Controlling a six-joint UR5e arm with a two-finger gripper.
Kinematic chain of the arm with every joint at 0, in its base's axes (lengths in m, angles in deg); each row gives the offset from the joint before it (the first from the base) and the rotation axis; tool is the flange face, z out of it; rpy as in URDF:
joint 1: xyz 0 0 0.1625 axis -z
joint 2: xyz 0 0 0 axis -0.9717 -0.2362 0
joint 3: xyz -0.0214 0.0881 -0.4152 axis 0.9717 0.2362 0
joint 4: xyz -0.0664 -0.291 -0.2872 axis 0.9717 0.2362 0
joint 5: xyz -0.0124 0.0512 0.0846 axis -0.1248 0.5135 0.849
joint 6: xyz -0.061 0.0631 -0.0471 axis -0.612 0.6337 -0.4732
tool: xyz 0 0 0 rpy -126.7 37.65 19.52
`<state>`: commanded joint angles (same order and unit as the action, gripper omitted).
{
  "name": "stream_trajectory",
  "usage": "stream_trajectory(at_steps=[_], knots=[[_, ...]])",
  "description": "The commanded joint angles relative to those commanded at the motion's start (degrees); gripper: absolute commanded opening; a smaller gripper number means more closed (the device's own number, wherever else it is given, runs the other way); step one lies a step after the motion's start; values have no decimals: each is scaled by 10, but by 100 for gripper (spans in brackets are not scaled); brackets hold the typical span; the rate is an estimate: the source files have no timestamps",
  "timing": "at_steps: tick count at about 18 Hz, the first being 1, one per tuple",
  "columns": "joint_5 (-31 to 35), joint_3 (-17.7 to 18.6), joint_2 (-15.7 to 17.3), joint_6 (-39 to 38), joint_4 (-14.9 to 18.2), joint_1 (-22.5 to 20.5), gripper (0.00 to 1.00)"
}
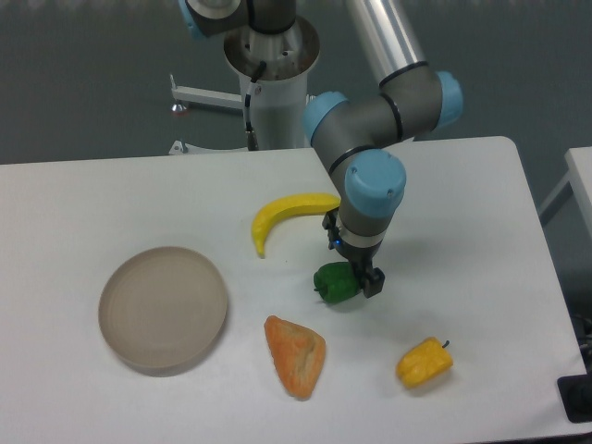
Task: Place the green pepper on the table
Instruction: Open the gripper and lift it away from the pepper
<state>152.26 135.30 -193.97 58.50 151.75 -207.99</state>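
Note:
The dark-green pepper (334, 284) lies low over the white table (139, 194), in its middle, just below the banana. My gripper (353, 281) points straight down with its black fingers around the pepper's right side. The jaws are opening to let go of it, though the far finger is hidden behind the pepper. Whether the pepper touches the tabletop or hangs just above it cannot be told.
A yellow banana (282, 217) lies just behind the pepper. An orange wedge-shaped piece (296, 355) sits in front, a yellow pepper (425, 363) at the front right, and a round grey-brown plate (163, 308) at the left.

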Motion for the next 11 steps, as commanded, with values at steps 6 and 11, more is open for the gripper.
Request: stream_trajectory(at_steps=[6, 11], knots=[[3, -49, 18, 2, 60, -33, 100], [4, -40, 34, 74, 60, -58, 100]])
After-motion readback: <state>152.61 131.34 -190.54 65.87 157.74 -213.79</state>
